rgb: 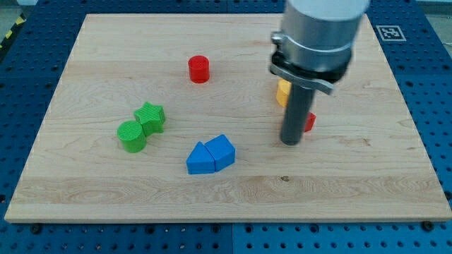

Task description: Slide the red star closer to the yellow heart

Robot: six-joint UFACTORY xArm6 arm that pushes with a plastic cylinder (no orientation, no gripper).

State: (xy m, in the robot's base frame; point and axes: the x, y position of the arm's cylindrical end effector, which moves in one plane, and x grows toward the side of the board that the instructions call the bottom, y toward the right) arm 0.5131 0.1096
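**Tip Position and Block Layout**

Rod lowered onto wooden board (367,169), right of centre. My tip (290,142) planted on the board surface, touching or just beside the red block (309,122), which peeks out from behind the rod on its right side. Star shape not confirmable; mostly hidden. No pincer fitted: nothing clenched, nothing grasped, contact by the rod's side only.

Yellow block (282,92) directly above the red one, partly covered by the rod and its metal collar; heart shape not confirmable. Gap between red and yellow blocks hidden by the rod.

Other blocks:
- Red cylinder (199,69) in the upper centre-left, standing alone.
- Green star (151,116) and green cylinder (132,135) at centre-left, touching each other.
- Two blue blocks at lower centre, touching: left blue block (200,159) wedge-like with peaked top, right blue block cube-like.

Blue pegboard (28,85) surrounding the board on all sides.
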